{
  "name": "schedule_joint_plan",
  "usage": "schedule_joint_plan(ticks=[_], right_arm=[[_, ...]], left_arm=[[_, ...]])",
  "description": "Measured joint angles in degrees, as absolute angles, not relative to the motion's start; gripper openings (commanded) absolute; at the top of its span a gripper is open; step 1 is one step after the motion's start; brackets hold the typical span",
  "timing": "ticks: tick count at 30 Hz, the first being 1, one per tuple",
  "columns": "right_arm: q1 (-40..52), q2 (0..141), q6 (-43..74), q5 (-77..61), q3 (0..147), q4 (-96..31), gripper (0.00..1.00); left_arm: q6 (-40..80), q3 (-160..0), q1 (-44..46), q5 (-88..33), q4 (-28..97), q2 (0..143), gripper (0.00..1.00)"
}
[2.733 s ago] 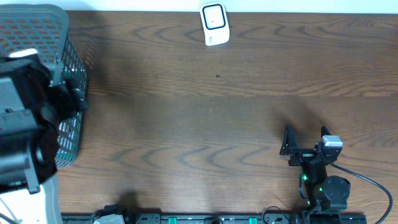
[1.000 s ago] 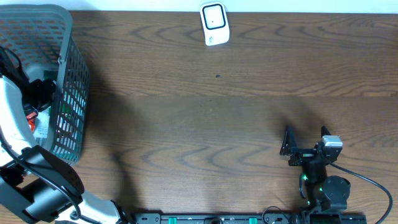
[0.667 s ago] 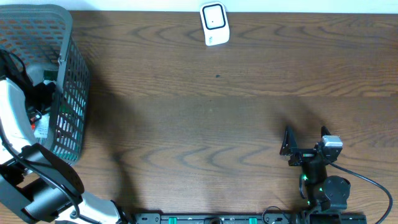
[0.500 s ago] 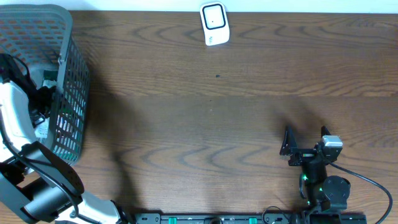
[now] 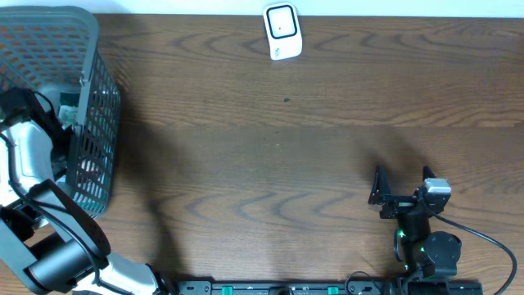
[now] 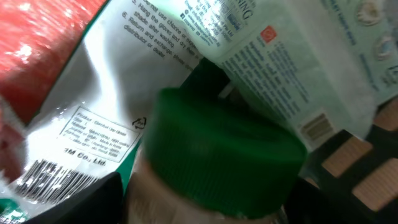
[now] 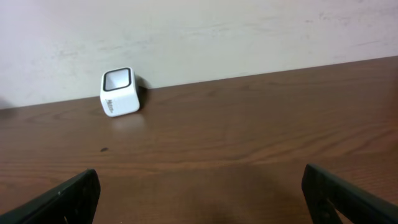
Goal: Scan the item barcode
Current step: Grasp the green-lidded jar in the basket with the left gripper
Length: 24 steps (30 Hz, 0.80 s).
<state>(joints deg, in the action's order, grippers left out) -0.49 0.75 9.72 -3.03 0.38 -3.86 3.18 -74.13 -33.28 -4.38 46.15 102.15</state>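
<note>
Left arm [image 5: 23, 160] lowered into basket [image 5: 92, 49], left claw [image 6: 205, 208] now straddling green-lidded jar [image 6: 224, 149], grip unclear; right claw [image 5: 404, 185] wide open, empty, above tabletop [image 5: 270, 164].

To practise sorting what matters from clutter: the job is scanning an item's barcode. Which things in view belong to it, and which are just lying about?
Belong to the job:
- white scanner
- green-lidded jar in the basket
- left gripper, fingers either side of the jar

Just lying about:
- white packet
- pale green packet
- red packet
- right gripper, open and empty
</note>
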Motion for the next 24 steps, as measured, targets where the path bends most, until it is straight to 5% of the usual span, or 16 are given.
schedule_joint_plan(ticks=[9, 12, 18, 24], right_arm=[[-0.5, 0.8, 9.7, -3.0, 0.4, -3.9, 0.99], [-0.5, 0.7, 9.7, -3.0, 0.4, -3.9, 0.99], [-0.5, 0.8, 9.7, -3.0, 0.4, -3.9, 0.99], [-0.5, 0.8, 9.7, -3.0, 0.4, -3.9, 0.99]], left_arm=[[3.1, -73.0, -33.2, -4.6, 44.1, 102.1, 0.72], [3.1, -73.0, -33.2, -4.6, 44.4, 102.1, 0.82], [3.3, -72.6, -33.3, -4.6, 45.2, 102.1, 0.82], [4.3, -71.0, -33.3, -4.8, 43.8, 102.1, 0.67]])
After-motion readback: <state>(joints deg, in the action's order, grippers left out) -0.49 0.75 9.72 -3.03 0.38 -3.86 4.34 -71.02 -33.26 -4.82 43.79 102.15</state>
